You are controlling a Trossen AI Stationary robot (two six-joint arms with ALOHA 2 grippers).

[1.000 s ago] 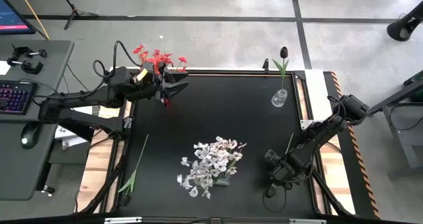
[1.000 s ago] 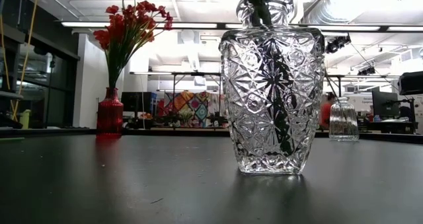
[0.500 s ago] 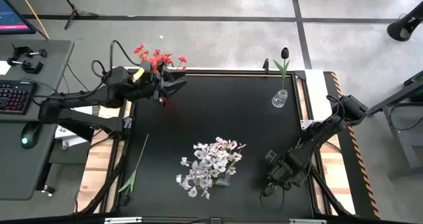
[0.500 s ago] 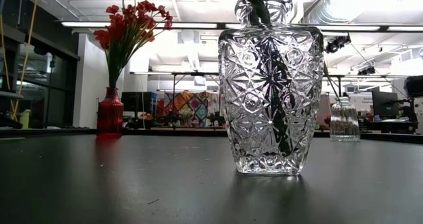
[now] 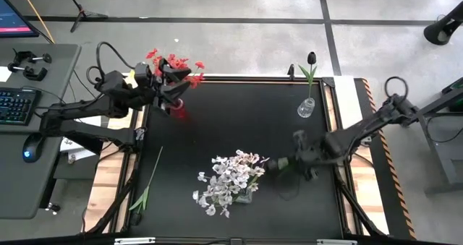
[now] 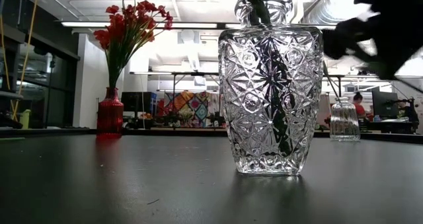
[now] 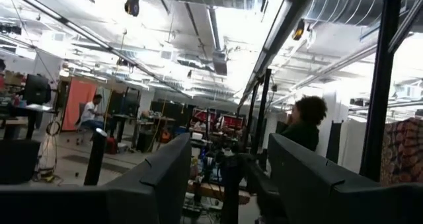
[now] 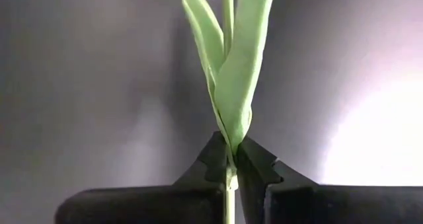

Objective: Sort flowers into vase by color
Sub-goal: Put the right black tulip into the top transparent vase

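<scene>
Flower stem (image 8: 228, 85) with green leaves, pinched between the closed fingers of right gripper (image 8: 231, 159); lifted over the table (image 5: 217, 122) right of the white flowers (image 5: 230, 180) in the cut-glass vase (image 6: 271, 92). Blossom colour hard to tell, probably dark. Left gripper (image 5: 172, 93) parted, holding nothing, beside red flowers (image 5: 173, 63).

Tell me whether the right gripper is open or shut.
Shut on a flower. In the right wrist view the right gripper has its dark fingertips pinched together on the thin green leafy stem.
</scene>
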